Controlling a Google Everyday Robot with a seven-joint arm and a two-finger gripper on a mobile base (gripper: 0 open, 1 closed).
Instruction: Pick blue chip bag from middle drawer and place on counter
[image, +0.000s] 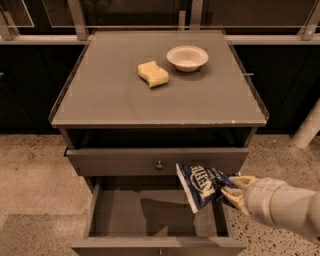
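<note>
The blue chip bag (201, 184) is dark blue foil with white lettering. My gripper (231, 190) is shut on its right end and holds it in the air above the right side of the open middle drawer (150, 212). The arm comes in from the lower right. The bag hangs in front of the closed upper drawer's front panel (125, 161). The counter (125, 95) is the flat grey top of the cabinet, above and behind the bag.
A yellow wavy sponge (153, 73) and a white bowl (187, 58) sit at the back of the counter. A railing and dark glass run behind the cabinet. Speckled floor lies on both sides, with a white post (309, 127) at the right.
</note>
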